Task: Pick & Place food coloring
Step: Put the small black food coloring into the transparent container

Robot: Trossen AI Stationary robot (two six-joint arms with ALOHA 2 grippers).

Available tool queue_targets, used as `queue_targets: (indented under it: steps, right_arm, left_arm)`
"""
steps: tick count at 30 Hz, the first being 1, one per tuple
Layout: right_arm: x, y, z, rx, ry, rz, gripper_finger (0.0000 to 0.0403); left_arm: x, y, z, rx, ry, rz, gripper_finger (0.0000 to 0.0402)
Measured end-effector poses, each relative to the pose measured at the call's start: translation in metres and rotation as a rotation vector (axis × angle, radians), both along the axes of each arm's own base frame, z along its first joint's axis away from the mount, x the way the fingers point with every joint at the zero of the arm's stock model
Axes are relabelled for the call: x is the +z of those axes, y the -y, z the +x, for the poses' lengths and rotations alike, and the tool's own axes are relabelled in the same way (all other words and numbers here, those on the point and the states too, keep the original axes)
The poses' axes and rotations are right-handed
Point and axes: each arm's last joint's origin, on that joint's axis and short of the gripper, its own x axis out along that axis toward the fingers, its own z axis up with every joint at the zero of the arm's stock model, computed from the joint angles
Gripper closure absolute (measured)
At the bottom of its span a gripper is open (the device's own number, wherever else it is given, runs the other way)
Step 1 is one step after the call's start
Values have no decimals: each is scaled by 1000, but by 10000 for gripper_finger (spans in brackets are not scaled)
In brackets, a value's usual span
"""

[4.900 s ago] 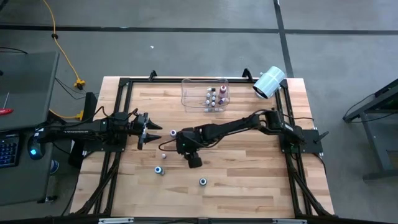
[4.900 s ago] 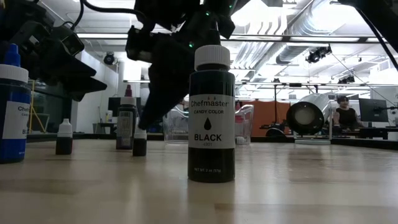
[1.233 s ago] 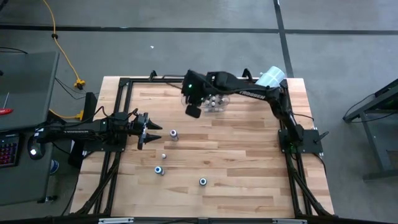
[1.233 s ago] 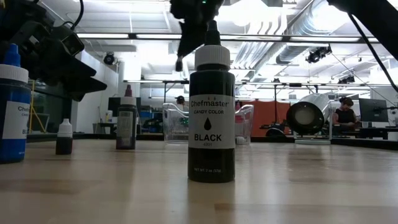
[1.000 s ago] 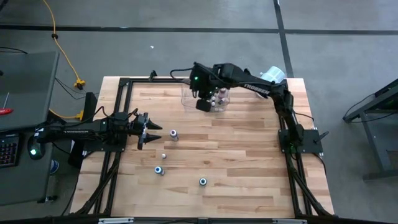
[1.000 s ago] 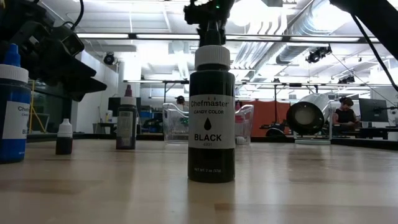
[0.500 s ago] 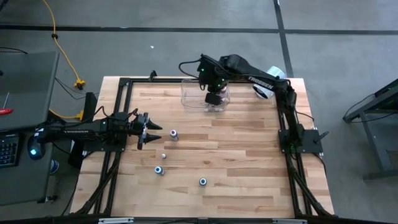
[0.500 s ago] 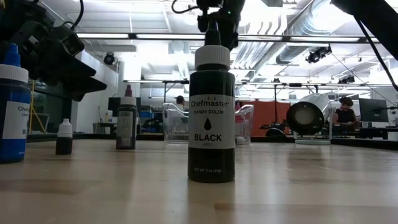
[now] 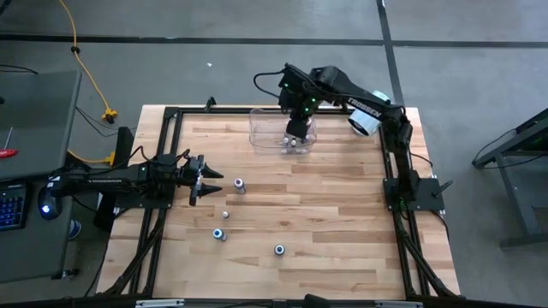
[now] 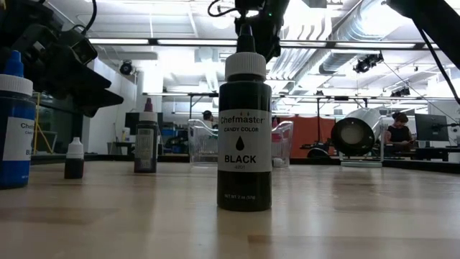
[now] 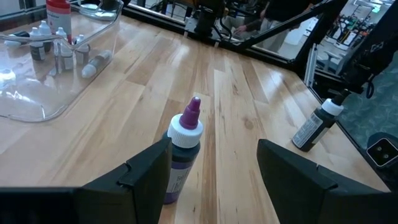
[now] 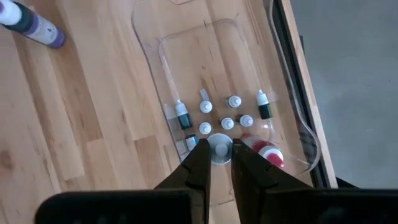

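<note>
My right gripper (image 9: 295,128) hangs over the clear bin (image 9: 265,130) at the table's far edge, shut on a small white-capped food coloring bottle (image 12: 219,149). Several small bottles (image 12: 230,118) stand or lie in the bin's right part. More food coloring bottles stand on their bases on the table: a purple-tipped one (image 9: 239,184), a tiny one (image 9: 225,215), one with a blue cap (image 9: 220,233) and a black one (image 9: 279,250). My left gripper (image 9: 205,178) waits open at the left, its fingers pointing at the purple-tipped bottle (image 11: 182,155). My right gripper pinches the bottle at its white cap (image 12: 219,144) between its two fingers. The fingers come from above and point down. The bottle hangs under them over the bin's bottles, seen end on, so the cap hides its body.
A white cylinder (image 9: 370,115) lies at the far right corner beside the bin. A black frame (image 9: 171,115) runs along the table's edges. In the low view the black bottle (image 10: 244,137) stands close to the camera, with a large blue one (image 10: 14,129) at the left.
My right gripper has carried the bottle toward the table's right and a little toward the far edge, from the bin's left part to over the bottles in its right part. It has stayed shut. The bottles on the table have kept still.
</note>
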Motion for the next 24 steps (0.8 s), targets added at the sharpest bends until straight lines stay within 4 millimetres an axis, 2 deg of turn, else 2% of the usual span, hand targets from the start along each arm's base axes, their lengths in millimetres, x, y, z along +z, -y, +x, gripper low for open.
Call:
queue_targets:
  steps: [5, 10, 14, 18, 24]
  right_arm:
    - [-1, 7, -2, -8, 7, 8, 370]
    - [-18, 11, -8, -17, 37, 9, 367]
    - [-43, 7, -20, -26, 100, -12, 368]
    - [-78, 3, -31, -67, 128, -22, 366]
    - [-124, 6, -37, -138, 160, -13, 363]
  left_arm:
    - [0, 0, 0, 0, 0, 0, 167]
    - [0, 0, 0, 0, 0, 0, 167]
    - [0, 0, 0, 1, 0, 0, 167]
    - [0, 0, 0, 3, -1, 1, 167]
    - [0, 0, 0, 4, -1, 1, 167]
